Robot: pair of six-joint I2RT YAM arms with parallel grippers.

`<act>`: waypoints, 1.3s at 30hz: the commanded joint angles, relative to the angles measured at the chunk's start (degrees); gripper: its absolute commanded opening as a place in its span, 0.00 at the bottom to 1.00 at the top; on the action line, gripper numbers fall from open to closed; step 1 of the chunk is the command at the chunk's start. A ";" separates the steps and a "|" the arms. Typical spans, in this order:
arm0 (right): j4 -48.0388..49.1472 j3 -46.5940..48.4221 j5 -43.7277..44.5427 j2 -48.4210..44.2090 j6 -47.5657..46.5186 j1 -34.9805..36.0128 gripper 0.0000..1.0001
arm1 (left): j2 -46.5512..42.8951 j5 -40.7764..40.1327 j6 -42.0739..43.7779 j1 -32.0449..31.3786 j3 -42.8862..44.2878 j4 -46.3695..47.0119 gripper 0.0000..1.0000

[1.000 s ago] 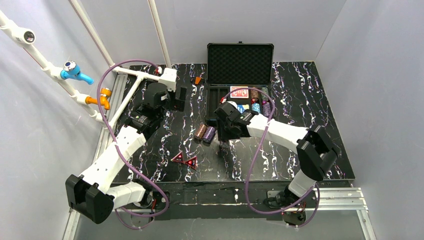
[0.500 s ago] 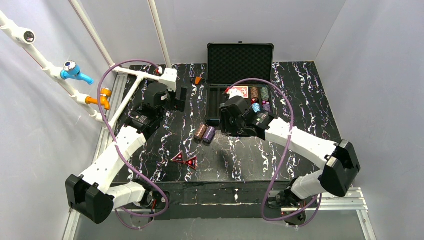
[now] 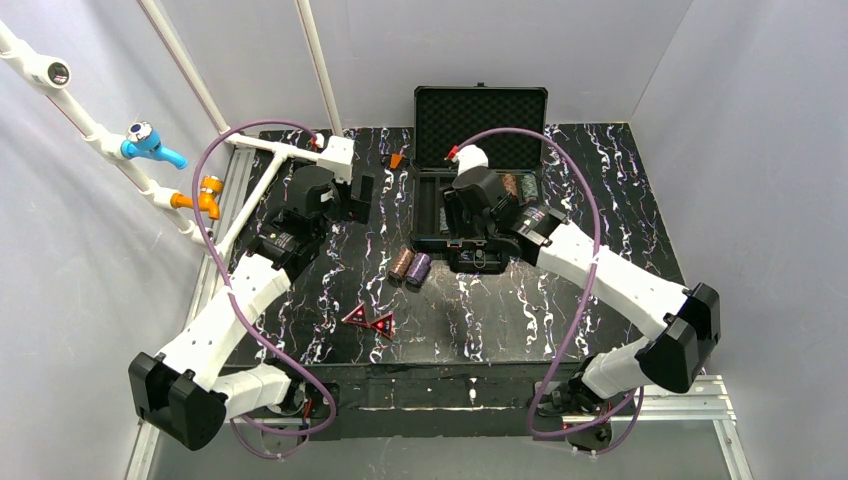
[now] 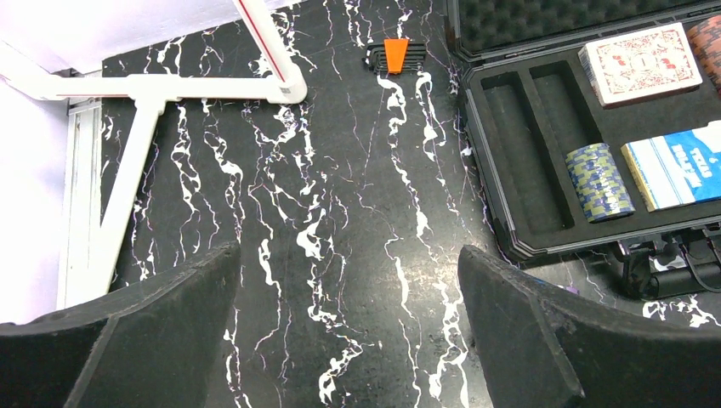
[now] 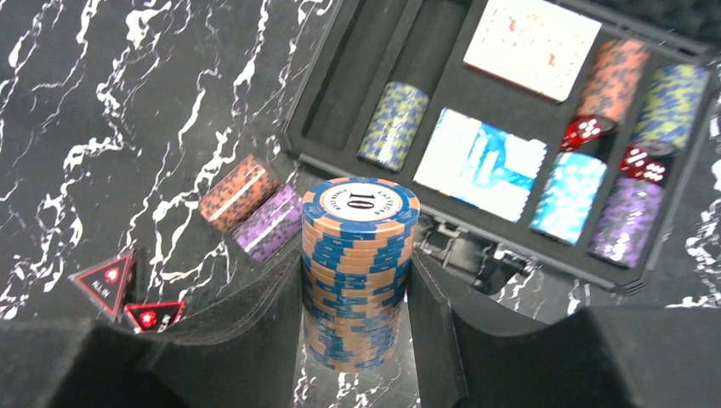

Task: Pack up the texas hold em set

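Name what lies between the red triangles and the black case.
An orange chip stack and a purple chip stack, on their sides, side by side on the table. The right wrist view shows it.

Black case (image 3: 480, 115) stood open at far side of table (image 3: 500, 310), foam lid upright. Inside lay red deck (image 4: 640, 64) at back, blue deck (image 4: 676, 166) nearer, and blue-yellow chip stack (image 4: 598, 181) on its side just left of blue deck. Four more stacks (image 5: 568, 195) lay at right end, red dice (image 5: 587, 129) among them. Orange-blue chip stack (image 5: 357, 255) was clamped by its sides in right gripper (image 5: 355, 327), near case's front edge. Brown stack (image 5: 238, 191) and purple stack (image 5: 268, 223) lay side by side on table. Two red triangles (image 5: 106, 280) lay flat nearby.
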 commanded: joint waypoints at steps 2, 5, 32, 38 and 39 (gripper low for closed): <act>4.77 5.67 4.26 0.65 -6.14 -1.98 0.01 | -2.17 -1.72 1.18 -0.48 -0.40 0.27 0.99; 6.21 7.51 3.95 1.61 -7.96 -3.17 0.01 | -2.32 -1.82 1.29 -0.59 -0.39 0.29 0.99; -0.89 39.51 -19.76 31.24 -8.88 -18.90 0.01 | -1.54 -0.16 1.30 -0.58 0.47 0.13 0.99; -5.32 47.20 -21.72 37.72 -8.58 -20.58 0.01 | -1.27 -0.12 1.33 -0.57 0.69 0.02 0.99; -5.43 47.72 -22.10 38.38 -8.45 -20.76 0.01 | -1.26 -0.07 1.30 -0.57 0.65 0.02 0.99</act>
